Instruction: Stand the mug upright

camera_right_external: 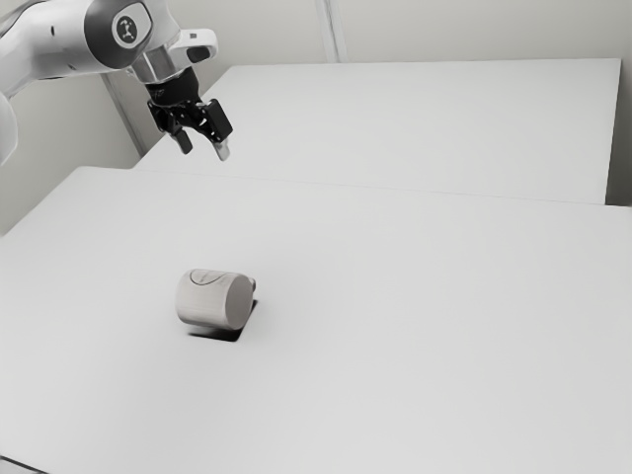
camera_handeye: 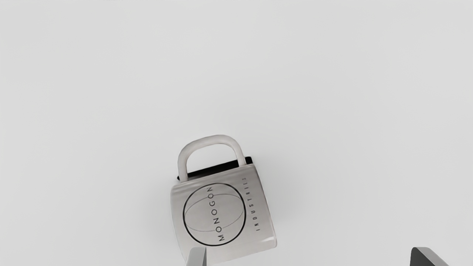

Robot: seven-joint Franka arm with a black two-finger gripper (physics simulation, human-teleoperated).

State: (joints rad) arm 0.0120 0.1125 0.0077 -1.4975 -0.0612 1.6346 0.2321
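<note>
Exterior view: one white jointed robot arm (camera_right_external: 74, 44) enters from the exterior view's upper left, carrying one black two-finger gripper (camera_right_external: 203, 146). The gripper is released, its two grey-tipped fingers (camera_handeye: 197, 257) spread wide, raised over one plain white flat table (camera_right_external: 415, 336) and well apart from the mug below.

Item under inspection: one pale grey, cylindrical mug (camera_right_external: 204, 300), lying on its side on the table, toward the exterior view's left. Its one flat round end faces the exterior view's right, angled toward the camera.

Wrist view: the mug bears one curved pale grey handle (camera_handeye: 218, 139), one black circular emblem (camera_handeye: 214, 214) and two printed words, "MONOGON" and "INDUSTRIES". One black patch (camera_handeye: 214, 169) shows beside the mug body, partly behind the handle; whether shadow or object, I cannot tell.
</note>
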